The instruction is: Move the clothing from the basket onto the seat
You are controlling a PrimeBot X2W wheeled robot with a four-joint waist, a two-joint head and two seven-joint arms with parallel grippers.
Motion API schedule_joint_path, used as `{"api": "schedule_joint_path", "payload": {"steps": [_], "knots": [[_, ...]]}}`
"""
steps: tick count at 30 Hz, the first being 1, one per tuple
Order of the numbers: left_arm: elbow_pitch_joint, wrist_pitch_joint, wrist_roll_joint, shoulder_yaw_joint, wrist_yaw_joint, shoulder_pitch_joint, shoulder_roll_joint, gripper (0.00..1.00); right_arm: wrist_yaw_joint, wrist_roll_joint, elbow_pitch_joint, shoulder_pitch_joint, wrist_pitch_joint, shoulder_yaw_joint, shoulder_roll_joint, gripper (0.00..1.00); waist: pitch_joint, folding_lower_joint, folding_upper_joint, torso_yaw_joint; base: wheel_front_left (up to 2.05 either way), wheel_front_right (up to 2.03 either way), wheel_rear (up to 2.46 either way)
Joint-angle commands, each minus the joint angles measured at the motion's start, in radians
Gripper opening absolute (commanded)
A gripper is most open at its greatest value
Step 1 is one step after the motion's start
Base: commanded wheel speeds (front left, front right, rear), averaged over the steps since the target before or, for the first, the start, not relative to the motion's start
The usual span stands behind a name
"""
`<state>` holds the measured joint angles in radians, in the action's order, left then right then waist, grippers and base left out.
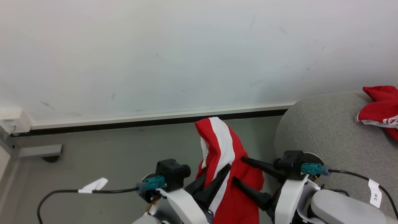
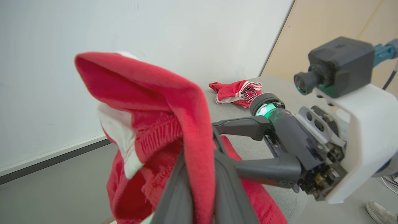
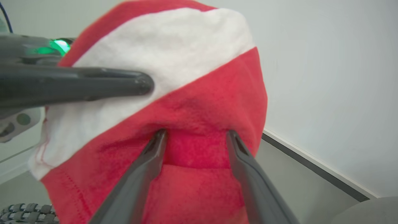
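Holding the red garment with a broad white stripe (image 1: pixel 217 140) tight in my left gripper (image 2: pixel 199 155), just beside the large light grey fabric seat (image 1: pixel 326 130), I have my right gripper (image 3: pixel 194 133) wide. I should carry it fully over the seat before releasing.

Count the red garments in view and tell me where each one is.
2. One garment hangs pinched in the left gripper, the right gripper with open jaws against it. The second garment lies on the grey seat. Others may be hidden.
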<state>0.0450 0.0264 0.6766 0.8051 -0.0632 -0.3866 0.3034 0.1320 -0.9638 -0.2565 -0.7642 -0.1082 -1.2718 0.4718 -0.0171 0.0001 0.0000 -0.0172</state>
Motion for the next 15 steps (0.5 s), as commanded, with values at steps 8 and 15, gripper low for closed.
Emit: {"api": "schedule_joint_path", "payload": {"steps": [8, 15], "knots": [[-0.002, 0.004, 0.031, 0.004, 0.022, -0.018, -0.015, 0.0, -0.002, -0.062, 0.07, 0.025, 0.034, -0.009, -0.013, 0.0, 0.004, -0.0001, 0.0, 0.003, 0.0, 0.0, 0.0], [-0.012, -0.004, 0.036, -0.004, 0.016, -0.016, -0.005, 0.0, -0.003, -0.069, 0.067, 0.034, -0.004, -0.009, -0.001, 0.0, 0.005, -0.0001, 0.0, -0.004, 0.0, 0.0, 0.0]]}}
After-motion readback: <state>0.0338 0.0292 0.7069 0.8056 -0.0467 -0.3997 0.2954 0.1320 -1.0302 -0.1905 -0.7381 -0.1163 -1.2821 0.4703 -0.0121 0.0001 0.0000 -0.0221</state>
